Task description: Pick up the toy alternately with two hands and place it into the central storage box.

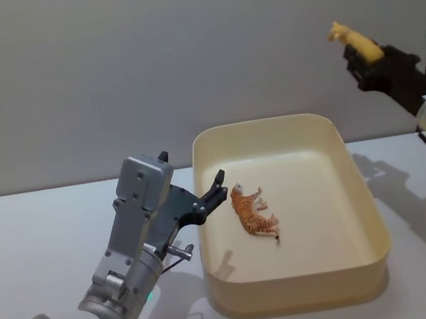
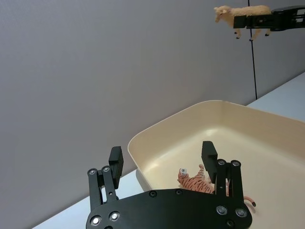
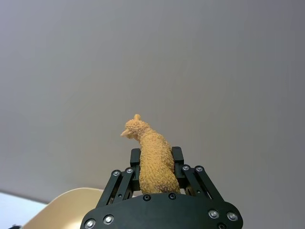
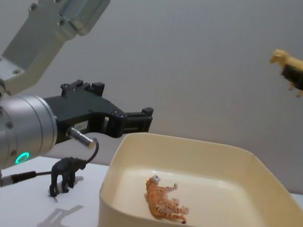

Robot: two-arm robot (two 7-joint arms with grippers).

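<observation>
Far left on the table, a black toy stands just beside the box. Left gripper hovers at the box's left rim, fingers apart, empty. Tiger lies on its side on the box floor, left of centre. Right gripper is high up, over the right rim, fingers clamped on a yellow toy.

Risks: released from there, the yellow toy would likely miss the box or bounce out. Left gripper, so near the rim, could nudge the box when turning.
</observation>
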